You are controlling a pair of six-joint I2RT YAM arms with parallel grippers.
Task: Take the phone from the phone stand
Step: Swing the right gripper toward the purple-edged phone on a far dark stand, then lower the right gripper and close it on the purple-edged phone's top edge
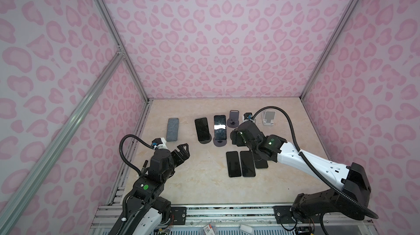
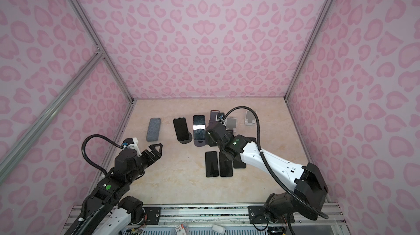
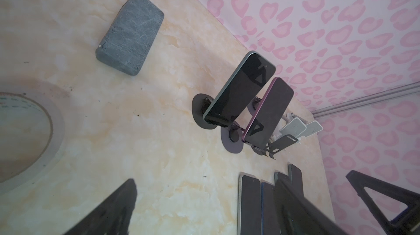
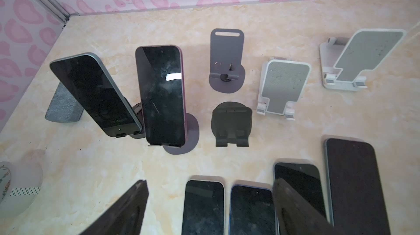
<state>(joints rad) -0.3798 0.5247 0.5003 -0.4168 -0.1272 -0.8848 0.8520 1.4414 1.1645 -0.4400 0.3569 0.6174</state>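
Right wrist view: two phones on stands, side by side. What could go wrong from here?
1. The purple-edged phone and green-edged phone stand close together; jaws spread around one could knock the other over.
2. The purple stand may lift or tip with its phone.
3. The flat phones lie below the open right gripper; a low approach could scrape them.

In both top views the white-and-black right arm (image 1: 293, 156) covers most of a dark flat phone (image 1: 261, 165) lying on the beige marbled table (image 1: 193, 177); in the right wrist view a grey felt-like block (image 4: 63, 109) sits half hidden behind a green-edged black phone (image 4: 95, 95); a clear roll of tape (image 4: 20, 188) there is blurred and cut off by the frame's edge.
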